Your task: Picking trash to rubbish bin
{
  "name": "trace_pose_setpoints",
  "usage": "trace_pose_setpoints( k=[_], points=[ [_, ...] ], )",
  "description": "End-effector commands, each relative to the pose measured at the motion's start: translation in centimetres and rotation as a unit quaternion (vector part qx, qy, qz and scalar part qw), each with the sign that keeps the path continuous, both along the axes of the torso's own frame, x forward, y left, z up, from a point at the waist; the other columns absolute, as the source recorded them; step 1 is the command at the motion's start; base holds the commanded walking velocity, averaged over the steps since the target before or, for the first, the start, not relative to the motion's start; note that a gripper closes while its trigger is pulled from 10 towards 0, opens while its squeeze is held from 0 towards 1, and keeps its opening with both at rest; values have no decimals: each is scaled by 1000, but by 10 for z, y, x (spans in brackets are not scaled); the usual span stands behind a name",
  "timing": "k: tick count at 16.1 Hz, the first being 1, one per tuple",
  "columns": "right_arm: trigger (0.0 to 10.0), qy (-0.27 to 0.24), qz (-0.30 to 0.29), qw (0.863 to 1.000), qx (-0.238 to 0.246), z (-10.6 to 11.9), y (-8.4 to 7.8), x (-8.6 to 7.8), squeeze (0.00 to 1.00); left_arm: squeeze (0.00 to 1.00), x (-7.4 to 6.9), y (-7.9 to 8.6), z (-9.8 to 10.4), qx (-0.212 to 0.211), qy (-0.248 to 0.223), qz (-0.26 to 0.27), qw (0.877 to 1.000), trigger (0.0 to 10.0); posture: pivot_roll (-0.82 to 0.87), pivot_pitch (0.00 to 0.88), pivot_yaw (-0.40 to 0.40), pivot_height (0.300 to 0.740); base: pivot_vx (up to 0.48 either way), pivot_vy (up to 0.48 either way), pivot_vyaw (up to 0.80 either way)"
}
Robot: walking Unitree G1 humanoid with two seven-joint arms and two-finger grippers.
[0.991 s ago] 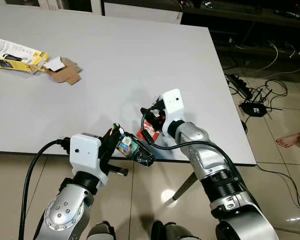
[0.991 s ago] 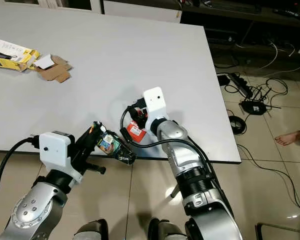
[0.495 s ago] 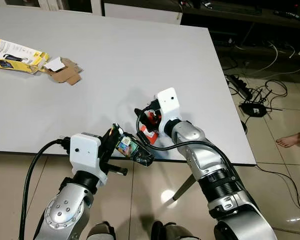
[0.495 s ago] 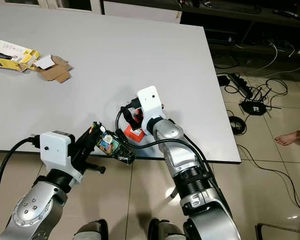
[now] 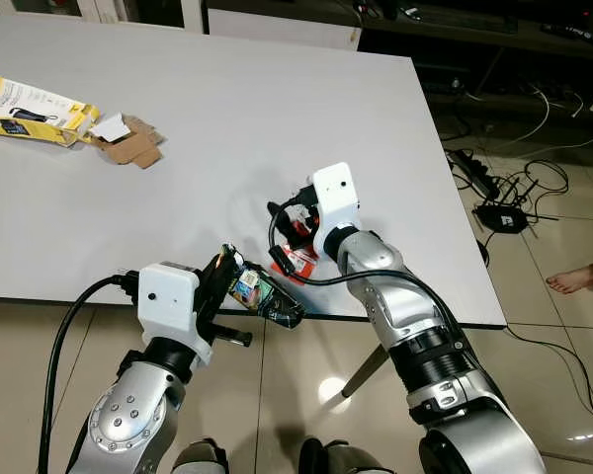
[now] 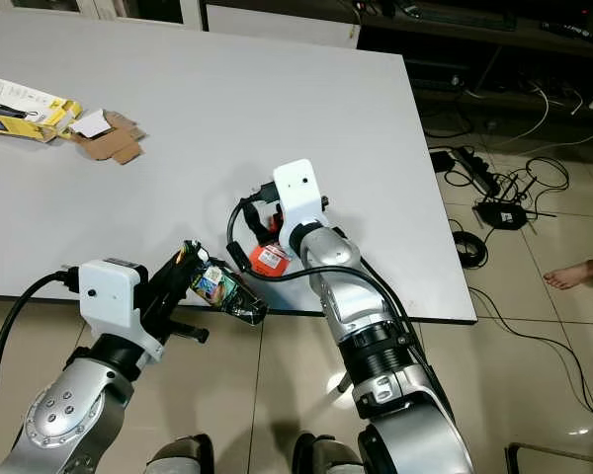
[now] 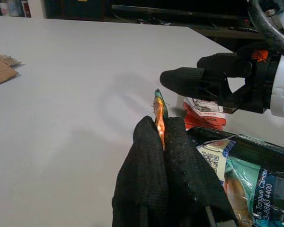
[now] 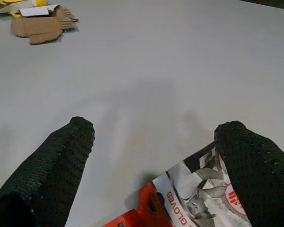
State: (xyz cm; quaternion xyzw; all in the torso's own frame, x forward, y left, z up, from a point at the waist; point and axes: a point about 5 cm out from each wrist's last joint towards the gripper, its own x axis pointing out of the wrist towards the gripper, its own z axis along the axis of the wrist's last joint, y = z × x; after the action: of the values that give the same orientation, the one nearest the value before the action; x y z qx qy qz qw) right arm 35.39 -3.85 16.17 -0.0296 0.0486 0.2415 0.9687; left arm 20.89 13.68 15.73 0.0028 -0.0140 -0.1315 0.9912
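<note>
Right gripper has shifted up over the red glove packet, fingers spread astride it | packet lies near white table front edge | left gripper pinches tobacco wrapper beside packet

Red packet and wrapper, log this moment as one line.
left pincer: shut on wrapper | right pincer: open over red packet | table: yellow box, cardboard
</note>
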Motion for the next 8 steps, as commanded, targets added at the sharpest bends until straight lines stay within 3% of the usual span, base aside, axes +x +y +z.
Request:
trace_pose_setpoints(
  k=[1,2,3,4,5,8],
  points=[
    [10000,4,-11,1000,-8,0,-2,2,949,0,0,-2,-2,-3,6,-4,1000,10000,58,137,-94,740,0,0,0],
    [10000,8,-7,1000,-17,-2,-1,2,839,0,0,-2,-2,-3,7,-4,1000,10000,58,137,-94,740,0,0,0],
    [10000,10,-5,1000,-22,-3,-1,1,839,0,0,-2,-3,-3,8,-4,1000,10000,58,137,-94,740,0,0,0],
    [10000,13,-3,1000,-26,-5,1,0,612,0,0,-2,-3,-3,8,-4,1000,10000,58,137,-94,740,0,0,0],
    [10000,17,-4,999,-41,-7,5,0,27,0,0,-2,-3,-3,9,-4,1000,10000,58,137,-94,740,0,0,0],
    [10000,25,-10,998,-61,-12,12,-1,0,0,0,-3,-3,-5,10,-6,1000,10000,57,141,-92,740,0,0,0]
  ],
)
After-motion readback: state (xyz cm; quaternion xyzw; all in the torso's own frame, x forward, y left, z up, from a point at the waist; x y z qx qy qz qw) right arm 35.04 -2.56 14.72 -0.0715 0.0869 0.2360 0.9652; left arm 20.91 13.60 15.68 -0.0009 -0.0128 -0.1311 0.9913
